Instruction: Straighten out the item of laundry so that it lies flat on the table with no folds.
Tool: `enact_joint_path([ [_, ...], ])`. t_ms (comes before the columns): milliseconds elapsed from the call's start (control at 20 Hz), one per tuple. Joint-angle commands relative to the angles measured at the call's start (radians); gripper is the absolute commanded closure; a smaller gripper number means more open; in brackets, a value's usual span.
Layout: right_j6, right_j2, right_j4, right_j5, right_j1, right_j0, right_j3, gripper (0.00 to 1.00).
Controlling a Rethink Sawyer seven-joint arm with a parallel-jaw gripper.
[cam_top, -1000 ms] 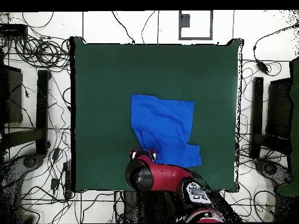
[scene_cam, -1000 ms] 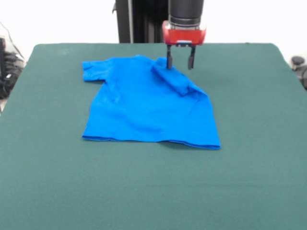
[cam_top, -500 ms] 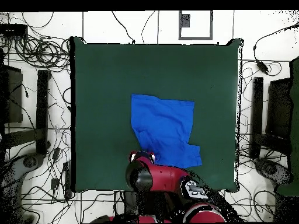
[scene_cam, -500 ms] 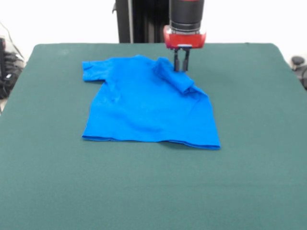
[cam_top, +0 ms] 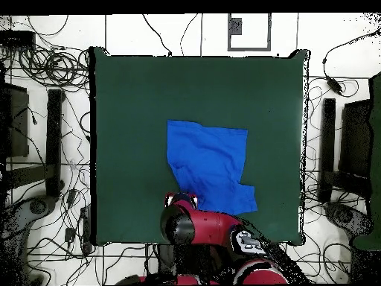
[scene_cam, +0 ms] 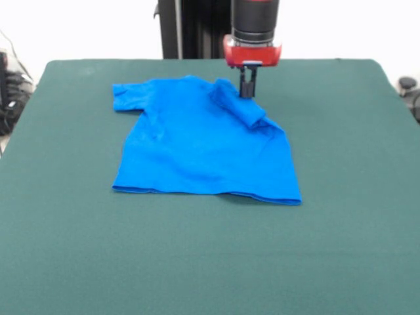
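The item of laundry [scene_cam: 203, 144], a bright blue T-shirt, lies on the green table [scene_cam: 341, 216] a little toward the far side. Its left sleeve is spread out. The right sleeve is folded over onto the body in a thick roll [scene_cam: 237, 107]. My gripper [scene_cam: 247, 92] stands upright at the middle of that roll's outer edge, its fingers shut together and pinching the fabric edge there. In the overhead view the T-shirt [cam_top: 210, 165] shows at the table's lower middle, and the red arm [cam_top: 195, 226] covers its lower left corner and hides the gripper.
Cables and stands [cam_top: 45, 112] lie on the floor all round the table [cam_top: 134, 112]. A black column [scene_cam: 190, 29] rises behind the far edge.
The fingers were open astride the folded sleeve a second ago. They have since closed on the middle of its outer edge. The arm and the shirt have hardly moved.
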Motion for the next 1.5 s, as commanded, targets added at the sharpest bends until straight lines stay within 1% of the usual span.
enact_joint_path([
  [50,0.157,0.026,-0.003,-0.079,0.015,0.013,-0.07,1.0],
  [150,0.151,0.016,0.002,-0.06,0.014,0.022,-0.074,1.0],
  [250,0.161,-0.001,0.022,-0.042,-0.005,0.04,-0.065,1.0],
  [550,0.164,0.005,0.045,0.076,-0.145,0.047,-0.003,1.0],
  [750,0.165,0.015,0.055,0.127,-0.201,0.045,0.021,1.0],
  [1000,0.168,0.029,0.051,0.155,-0.246,0.03,0.053,1.0],
  [1100,0.167,0.031,0.047,0.155,-0.247,0.027,0.054,1.0],
  [1500,0.162,0.044,0.01,0.063,-0.157,-0.003,0.028,1.0],
])
